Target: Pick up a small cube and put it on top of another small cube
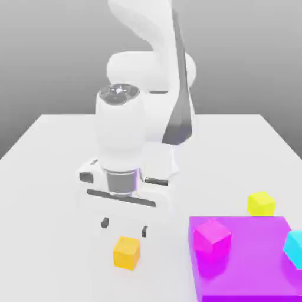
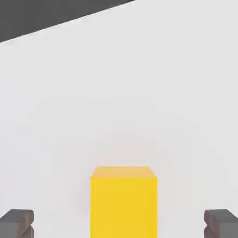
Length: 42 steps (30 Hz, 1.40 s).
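Observation:
An orange-yellow small cube (image 1: pixel 127 252) (image 2: pixel 123 202) sits on the white table. My gripper (image 1: pixel 124 226) hangs just above and slightly behind it, open, with nothing between its dark fingertips (image 2: pixel 17 223). In the hand view the cube lies centred between the two fingers. A magenta cube (image 1: pixel 212 237) and a cyan cube (image 1: pixel 295 248) rest on a purple platform (image 1: pixel 248 277) at the exterior view's right. A yellow cube (image 1: pixel 261 203) stands on the table just behind that platform.
The white table (image 1: pixel 53 177) stretches wide to the exterior view's left. The arm's white body (image 1: pixel 121 135) rises directly behind the gripper. The purple platform is raised above the table surface.

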Tool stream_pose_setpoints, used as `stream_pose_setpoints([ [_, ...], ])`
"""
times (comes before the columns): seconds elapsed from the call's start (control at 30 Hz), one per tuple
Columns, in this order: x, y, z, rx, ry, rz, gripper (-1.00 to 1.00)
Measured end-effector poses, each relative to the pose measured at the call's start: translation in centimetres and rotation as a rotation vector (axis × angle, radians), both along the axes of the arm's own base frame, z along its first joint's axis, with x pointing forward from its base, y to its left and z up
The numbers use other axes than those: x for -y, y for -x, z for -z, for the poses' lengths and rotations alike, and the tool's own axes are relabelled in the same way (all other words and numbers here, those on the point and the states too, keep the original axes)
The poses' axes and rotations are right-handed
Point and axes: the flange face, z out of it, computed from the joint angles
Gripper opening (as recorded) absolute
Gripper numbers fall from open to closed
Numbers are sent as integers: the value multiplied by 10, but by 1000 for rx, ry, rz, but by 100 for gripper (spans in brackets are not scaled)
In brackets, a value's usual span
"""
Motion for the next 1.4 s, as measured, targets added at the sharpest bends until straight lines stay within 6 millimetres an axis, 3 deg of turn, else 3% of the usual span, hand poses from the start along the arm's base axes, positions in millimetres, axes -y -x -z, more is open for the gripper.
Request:
stream_pose_setpoints([
  [0.1,0,1,31,-3,0,1,0],
  [0.13,0,2,40,-3,0,1,-100],
  [0.37,0,2,42,-3,0,1,-100],
  [0.6,-6,-2,-17,-9,2,-19,-100],
  [0.7,-52,-30,-42,-16,-12,-162,-100],
  [0.87,-166,-66,-85,-17,-35,-573,-100],
  [0.97,-241,-70,-110,-15,-38,-858,-100],
  [1.1,-336,-56,-141,-9,-30,-1238,-100],
  [1.17,-350,-55,-131,-5,-8,-1335,-100],
  [1.23,-353,-56,-101,-5,-1,-1357,-100],
  [1.27,-353,-56,-86,-5,0,-1361,100],
  [1.4,-353,-56,-86,-5,0,-1361,100],
])
